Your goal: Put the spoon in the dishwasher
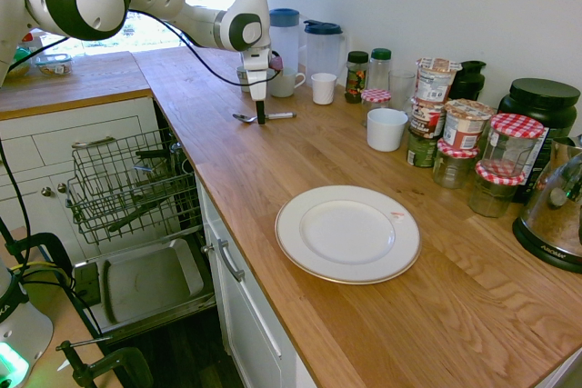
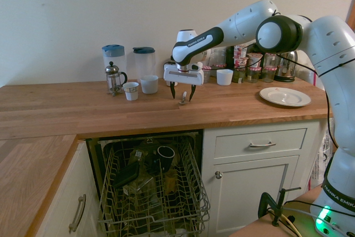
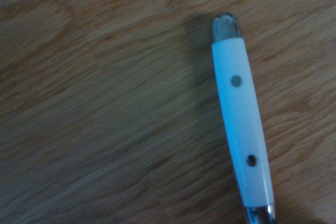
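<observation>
Spoon lies flat on the surface in the first exterior view. In the second, the claw is spread around it. Wrist view shows the pale handle; better to centre, lower gently, then pinch.

The jaws are two slim black fingers below a wide, pale gripper body, and next above them comes a rounded white wrist with a dark oval patch. Farther from the jaws, a dark band lettered "FRANKA EMIKA" runs along the white forearm, leading to an elbow with a white round cap ringed in black. Farthest from the jaws, the smooth white base carries the same lettering on black and a glowing green light.
</observation>
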### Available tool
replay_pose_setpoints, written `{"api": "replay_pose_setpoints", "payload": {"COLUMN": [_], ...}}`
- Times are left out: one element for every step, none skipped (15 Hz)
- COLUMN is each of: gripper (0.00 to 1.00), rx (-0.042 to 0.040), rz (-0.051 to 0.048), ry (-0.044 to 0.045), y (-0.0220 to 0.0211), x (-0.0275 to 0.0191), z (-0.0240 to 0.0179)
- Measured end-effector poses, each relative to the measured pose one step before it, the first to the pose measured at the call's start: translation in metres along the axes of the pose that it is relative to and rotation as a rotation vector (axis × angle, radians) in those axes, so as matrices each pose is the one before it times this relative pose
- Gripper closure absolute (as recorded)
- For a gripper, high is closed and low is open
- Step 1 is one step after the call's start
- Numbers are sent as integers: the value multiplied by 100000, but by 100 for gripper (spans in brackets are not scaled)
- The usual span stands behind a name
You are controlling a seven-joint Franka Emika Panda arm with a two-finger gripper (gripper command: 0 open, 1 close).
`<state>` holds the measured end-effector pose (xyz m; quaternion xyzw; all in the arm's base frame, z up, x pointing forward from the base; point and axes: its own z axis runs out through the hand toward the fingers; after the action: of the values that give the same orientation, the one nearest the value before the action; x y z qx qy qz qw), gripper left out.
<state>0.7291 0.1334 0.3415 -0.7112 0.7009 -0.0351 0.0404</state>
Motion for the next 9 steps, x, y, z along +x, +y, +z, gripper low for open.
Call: {"api": "replay_pose_setpoints", "payload": {"gripper": [100,100,100,100,100,100,100,100,100], "rx": [-426,-558,-611,-775,-785,-656,-554,-391,-238], "rz": [127,204,72,-105,-189,-23,130,198,-14], "ry": [-146,-462,-628,-208,-40,-27,-64,-168,-227], "y": [-58,26,44,66,66,35,31,14,3], "x": [-33,-23,-27,-6,60,150,143,151,116], "z": [32,16,2,25,40,27,25,22,14]}}
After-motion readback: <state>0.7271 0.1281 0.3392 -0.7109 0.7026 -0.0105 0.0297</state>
